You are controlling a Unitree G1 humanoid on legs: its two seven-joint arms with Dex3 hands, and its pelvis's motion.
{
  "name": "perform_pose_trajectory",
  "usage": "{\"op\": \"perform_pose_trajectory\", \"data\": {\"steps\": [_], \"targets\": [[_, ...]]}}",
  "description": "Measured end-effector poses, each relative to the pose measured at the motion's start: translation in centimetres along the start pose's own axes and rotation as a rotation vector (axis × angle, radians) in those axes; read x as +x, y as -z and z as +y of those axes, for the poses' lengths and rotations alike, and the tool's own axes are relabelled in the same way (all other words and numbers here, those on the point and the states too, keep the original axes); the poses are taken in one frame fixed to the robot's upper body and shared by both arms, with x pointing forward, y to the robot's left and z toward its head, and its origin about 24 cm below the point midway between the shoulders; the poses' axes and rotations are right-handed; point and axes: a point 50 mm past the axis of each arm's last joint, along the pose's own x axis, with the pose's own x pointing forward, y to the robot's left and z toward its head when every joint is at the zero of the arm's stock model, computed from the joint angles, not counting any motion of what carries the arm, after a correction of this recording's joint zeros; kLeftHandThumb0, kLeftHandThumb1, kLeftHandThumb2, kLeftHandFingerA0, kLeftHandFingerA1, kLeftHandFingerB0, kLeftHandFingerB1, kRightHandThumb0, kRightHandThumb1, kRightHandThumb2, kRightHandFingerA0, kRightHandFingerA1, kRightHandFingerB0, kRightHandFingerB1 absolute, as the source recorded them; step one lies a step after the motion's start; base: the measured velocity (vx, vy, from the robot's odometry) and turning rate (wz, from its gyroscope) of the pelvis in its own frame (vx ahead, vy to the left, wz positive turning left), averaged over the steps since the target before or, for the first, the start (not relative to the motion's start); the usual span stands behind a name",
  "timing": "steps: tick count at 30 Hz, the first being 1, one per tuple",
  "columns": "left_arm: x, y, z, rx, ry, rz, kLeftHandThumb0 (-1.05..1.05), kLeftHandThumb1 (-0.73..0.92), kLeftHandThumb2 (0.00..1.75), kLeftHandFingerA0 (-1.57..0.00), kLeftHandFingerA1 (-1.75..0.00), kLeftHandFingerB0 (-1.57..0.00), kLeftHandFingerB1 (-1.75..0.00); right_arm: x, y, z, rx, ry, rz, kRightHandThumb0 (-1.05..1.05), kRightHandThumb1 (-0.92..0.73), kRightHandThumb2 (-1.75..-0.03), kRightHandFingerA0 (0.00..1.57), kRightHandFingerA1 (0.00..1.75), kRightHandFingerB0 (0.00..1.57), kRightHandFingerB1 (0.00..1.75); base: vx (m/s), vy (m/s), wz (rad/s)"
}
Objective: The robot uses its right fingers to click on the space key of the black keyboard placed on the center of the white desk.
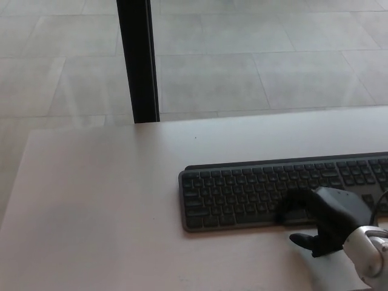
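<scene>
Black on black, the right hand (pixel 324 218) curls a finger (pixel 291 206) down onto the keyboard (pixel 242 194) bottom row (thumb apart, holding nothing) on the white desk (pixel 97 200).

My right hand (pixel 324 219) has a black shell with a smooth, satin plastic look; behind it, at 5 o'clock, my wrist (pixel 370 254) reads as pale grey, metal-like, with a slight sheen. The keyboard (pixel 254 191) looks like dark matt plastic, keys and frame alike. The desk (pixel 103 194) has a smooth, matt white surface. At 12 o'clock, the floor (pixel 254 54) shows large grey stone-like tiles, and the post (pixel 138 60) is plain matt black.
</scene>
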Motion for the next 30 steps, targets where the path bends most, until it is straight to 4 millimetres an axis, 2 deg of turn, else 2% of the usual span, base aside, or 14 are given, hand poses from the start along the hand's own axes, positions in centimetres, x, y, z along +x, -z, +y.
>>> {"op": "perform_pose_trajectory", "data": {"steps": [1,5,6,8,10,14,16,22,23,30], "targets": [[0.0,0.0,0.0,0.000,0.000,-0.001,-0.52,0.60,0.58,-0.82,-0.76,-0.75,-0.60,0.0,0.0,0.0,-0.003,0.001,0.003,-0.37,-0.57,-0.60,0.83,1.51,0.64,0.53,0.00,0.000,0.00],[0.0,0.0,0.1,0.006,-0.001,-0.002,-0.53,0.59,0.58,-0.81,-0.79,-0.74,-0.60,0.1,-0.1,0.0,-0.007,0.003,0.008,-0.35,-0.57,-0.61,0.85,1.52,0.66,0.54,0.00,0.000,0.00],[0.0,0.0,0.1,0.004,-0.001,-0.002,-0.52,0.60,0.57,-0.83,-0.79,-0.79,-0.64,0.1,-0.1,0.0,-0.008,0.004,0.009,-0.36,-0.58,-0.57,0.88,1.50,0.66,0.51,0.00,0.000,0.00],[0.0,0.0,0.1,0.003,-0.001,-0.003,-0.51,0.61,0.58,-0.80,-0.73,-0.76,-0.61,0.2,-0.2,-0.1,-0.009,0.004,0.010,-0.38,-0.57,-0.60,0.86,1.48,0.66,0.52,0.00,0.000,0.00],[0.0,0.0,0.1,0.003,-0.001,-0.003,-0.50,0.62,0.58,-0.76,-0.70,-0.73,-0.58,0.2,-0.2,-0.1,-0.011,0.003,0.011,-0.34,-0.56,-0.61,0.86,1.54,0.66,0.53,0.00,0.000,0.00],[0.0,-0.1,0.0,0.003,0.001,-0.005,-0.50,0.61,0.58,-0.73,-0.69,-0.70,-0.57,0.2,-0.4,0.0,-0.021,-0.002,-0.002,-0.36,-0.57,-0.62,0.89,1.46,0.67,0.54,0.00,0.000,0.00],[0.0,-0.1,-0.1,-0.002,0.003,-0.007,-0.50,0.61,0.58,-0.73,-0.70,-0.74,-0.59,0.2,-0.5,0.1,-0.026,-0.003,-0.011,-0.36,-0.57,-0.62,0.89,1.44,0.66,0.50,0.00,0.000,0.00],[0.0,-0.3,-0.2,-0.013,0.005,-0.010,-0.50,0.62,0.59,-0.75,-0.70,-0.72,-0.59,0.0,-1.1,0.5,-0.039,-0.013,-0.047,-0.33,-0.60,-0.61,0.91,1.45,0.65,0.49,0.00,0.000,0.00],[0.0,-0.3,-0.2,-0.013,0.005,-0.010,-0.50,0.63,0.59,-0.72,-0.70,-0.72,-0.59,0.0,-1.2,0.6,-0.042,-0.016,-0.055,-0.33,-0.61,-0.58,0.90,1.39,0.65,0.47,0.00,0.000,0.00],[0.0,-0.3,-0.4,-0.011,0.011,-0.012,-0.51,0.62,0.58,-0.77,-0.73,-0.71,-0.59,-0.8,-1.8,1.5,-0.075,-0.029,-0.107,-0.33,-0.63,-0.59,0.87,1.42,0.64,0.48,0.00,0.000,0.00]]}}
